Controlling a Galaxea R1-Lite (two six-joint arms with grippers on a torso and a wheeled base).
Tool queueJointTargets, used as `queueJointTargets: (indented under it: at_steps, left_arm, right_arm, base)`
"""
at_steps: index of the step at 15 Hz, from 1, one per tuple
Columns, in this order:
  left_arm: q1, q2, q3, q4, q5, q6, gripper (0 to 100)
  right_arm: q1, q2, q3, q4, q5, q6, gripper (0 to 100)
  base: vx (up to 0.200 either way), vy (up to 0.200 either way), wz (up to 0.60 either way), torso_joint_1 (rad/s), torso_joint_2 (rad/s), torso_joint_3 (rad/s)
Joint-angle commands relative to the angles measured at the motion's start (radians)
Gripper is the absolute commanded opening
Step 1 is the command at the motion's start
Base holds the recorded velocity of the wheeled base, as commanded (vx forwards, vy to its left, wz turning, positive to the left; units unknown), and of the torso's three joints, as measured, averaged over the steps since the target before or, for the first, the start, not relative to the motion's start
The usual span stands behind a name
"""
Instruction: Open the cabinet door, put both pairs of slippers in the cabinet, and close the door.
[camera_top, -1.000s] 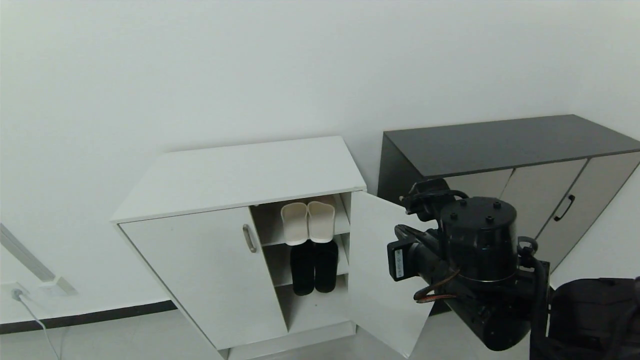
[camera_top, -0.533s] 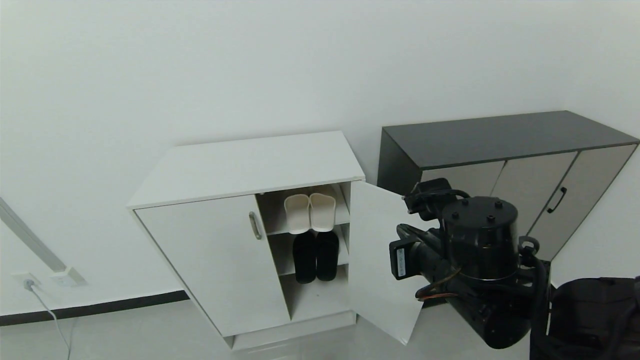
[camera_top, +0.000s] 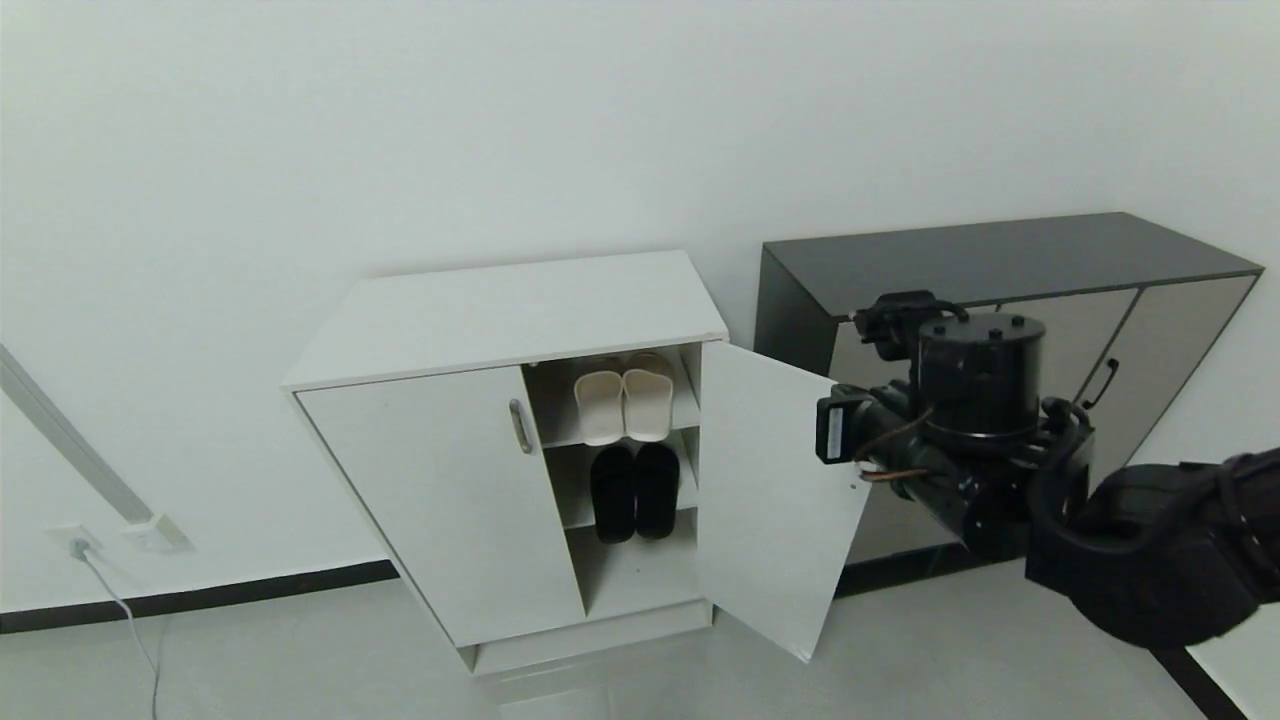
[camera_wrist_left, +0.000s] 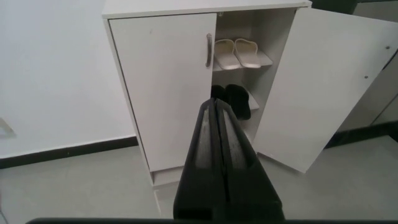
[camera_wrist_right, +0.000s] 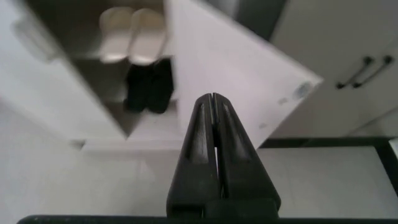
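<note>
Now, from the head view, the cabinet stands against the wall with its left door closed and its right door swung out on the hinge at the cabinet's right side. The white slippers sit on the upper shelf and the black slippers on the shelf below, toes inward, so both pairs look stowed and closing is the step left. The right arm sits just beside the open door's free edge, in front of a dark cabinet; whether it touches the door I cannot tell. From the left wrist view, the left gripper is clenched on nothing, fingers pressed together. It faces the seam between closed door and open shelves, well apart from the swung door off to the robot's right. From the right wrist view, the right gripper is likewise closed and empty, aimed at the tall upright panel of the open door, with the shelves beyond on the hinge side. Judging by this, the right arm is nearer, and the door must be pushed from its outer face back toward the robot's left
</note>
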Motion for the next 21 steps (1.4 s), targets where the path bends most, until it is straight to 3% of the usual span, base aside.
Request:
queueJointTargets:
  at_steps: [1, 8, 21]
  left_arm:
    - [0.0, 0.001, 0.0, 0.0, 0.0, 0.0, 0]
    - [0.0, 0.001, 0.0, 0.0, 0.002, 0.0, 0]
    - [0.0, 0.001, 0.0, 0.0, 0.0, 0.0, 0]
  right_arm:
    - [-0.087, 0.09, -0.122, 0.036, 0.025, -0.002, 0]
    - [-0.236, 0.288, -0.438, 0.168, 0.212, 0.009, 0]
    - [-0.35, 0.538, -0.751, 0.216, 0.269, 0.018, 0]
  base:
    - [0.0, 0.0, 0.0, 0.0, 0.0, 0.0]
    - [0.0, 0.0, 0.0, 0.0, 0.0, 0.0]
    - [0.0, 0.0, 0.0, 0.0, 0.0, 0.0]
